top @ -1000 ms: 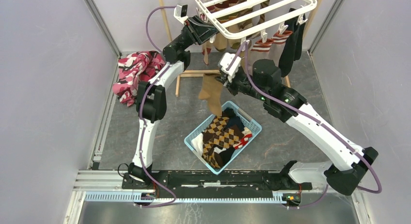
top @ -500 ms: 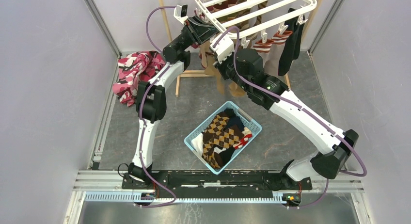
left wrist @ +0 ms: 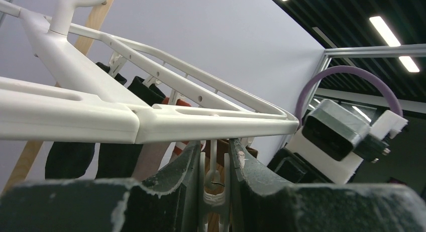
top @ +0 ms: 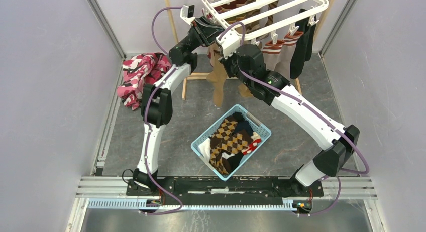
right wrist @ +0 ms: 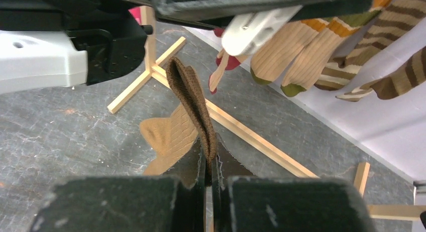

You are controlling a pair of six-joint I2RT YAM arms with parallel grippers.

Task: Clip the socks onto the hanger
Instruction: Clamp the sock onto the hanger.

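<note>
On the desk point(top: 125, 141), nearest the arm bases, a light blue mesh basket point(top: 257, 121) holds an argyle sock point(top: 228, 141) among other loose socks. Beyond it, the right end effector point(right wrist: 208, 164) is clamped tight on the brown cuff of a tan sock point(right wrist: 171, 134), which hangs down beside the thin wooden stand point(top: 201, 75). Just past that, the left end effector point(left wrist: 215, 156) pinches a white clip point(left wrist: 213, 184) that dangles under a corner of the white hanger point(left wrist: 150, 121), with a finger pressed to each side of it. Along the hanger's right edge, striped-cuff socks point(top: 274, 47) and a black sock point(top: 301, 51) hang clipped. A pink patterned cloth point(top: 140, 74) lies at the far left.
</note>
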